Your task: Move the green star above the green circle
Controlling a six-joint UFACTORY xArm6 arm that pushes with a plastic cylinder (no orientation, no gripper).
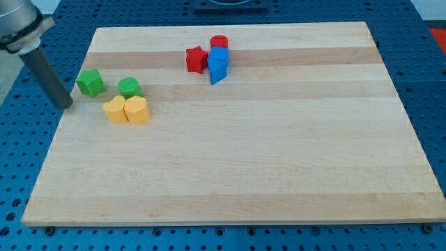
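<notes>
My tip, a bare rod with no claw to open or close, rests just left of the green star, apart from it; the green circle sits just right of the star, two yellow blocks below. The star looks light, rigid, prone to spin; I would push its lower edge, centred

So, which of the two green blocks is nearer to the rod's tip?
The green star: it lies just right of my tip, while the green circle sits farther right, above the yellow blocks.
</notes>
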